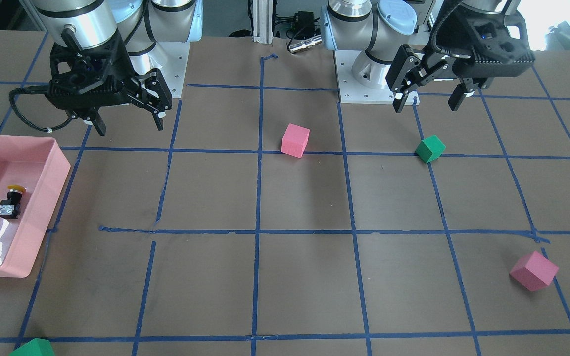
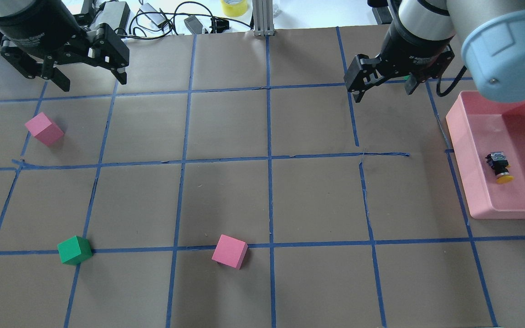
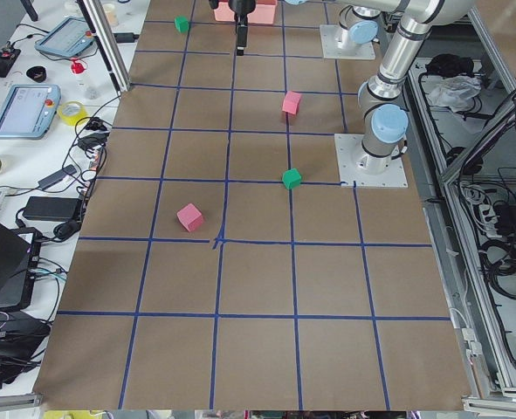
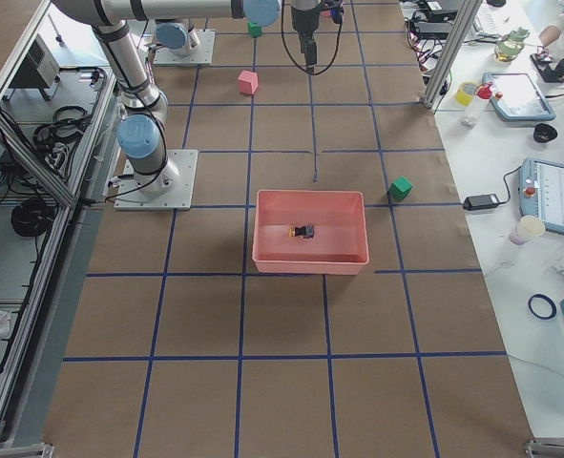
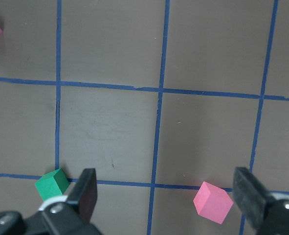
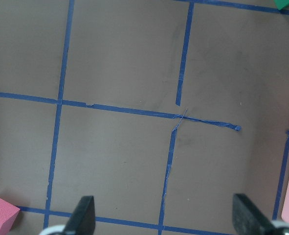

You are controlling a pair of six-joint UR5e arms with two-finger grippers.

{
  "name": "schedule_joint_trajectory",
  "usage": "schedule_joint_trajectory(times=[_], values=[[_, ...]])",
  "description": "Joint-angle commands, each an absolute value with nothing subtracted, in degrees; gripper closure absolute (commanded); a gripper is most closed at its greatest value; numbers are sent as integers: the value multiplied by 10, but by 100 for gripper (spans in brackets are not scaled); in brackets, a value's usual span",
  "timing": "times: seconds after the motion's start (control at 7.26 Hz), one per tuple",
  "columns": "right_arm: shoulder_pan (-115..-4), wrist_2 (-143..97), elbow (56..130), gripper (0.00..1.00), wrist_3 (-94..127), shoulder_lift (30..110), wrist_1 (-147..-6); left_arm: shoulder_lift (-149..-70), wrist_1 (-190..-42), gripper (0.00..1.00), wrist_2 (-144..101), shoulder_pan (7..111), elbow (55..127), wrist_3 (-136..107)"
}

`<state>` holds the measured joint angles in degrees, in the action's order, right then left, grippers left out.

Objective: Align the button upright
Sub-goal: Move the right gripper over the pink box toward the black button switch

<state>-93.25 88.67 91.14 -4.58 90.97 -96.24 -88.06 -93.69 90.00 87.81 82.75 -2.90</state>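
While the button [image 2: 499,167] lies tipped over in the pink tray [image 2: 465,159], the left gripper [image 2: 93,82] and right gripper [image 2: 383,89] hang wide apart, empty. Looks light, rigid, slick-capped; probably best pinched across its black body.

Silver arms [image 1: 82,20] — pale-blue joint caps [image 2: 501,59], black cables [image 1: 30,89].

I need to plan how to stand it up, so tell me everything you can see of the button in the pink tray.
The button is a tiny push-button switch with a round yellow cap, a black body and a grey-white base block, plastic by the look. It lies on its side, not upright, on the floor of the pink tray, clear of the walls, with its cap pointing toward the robot's side. Only the tray floor touches it; nothing grips it.
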Motion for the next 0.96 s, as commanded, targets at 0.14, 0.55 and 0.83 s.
schedule_joint_trajectory(times=[0.14, 0.55, 0.83], values=[[-930, 887, 913, 0, -47, 908, -963, -887, -930, 0, 895, 875, 827, -29], [-905, 886, 911, 0, -54, 904, -966, -886, -930, 0, 894, 877, 826, -29], [-834, 879, 911, 0, -64, 897, -962, -886, -930, 0, 893, 875, 825, -29]])
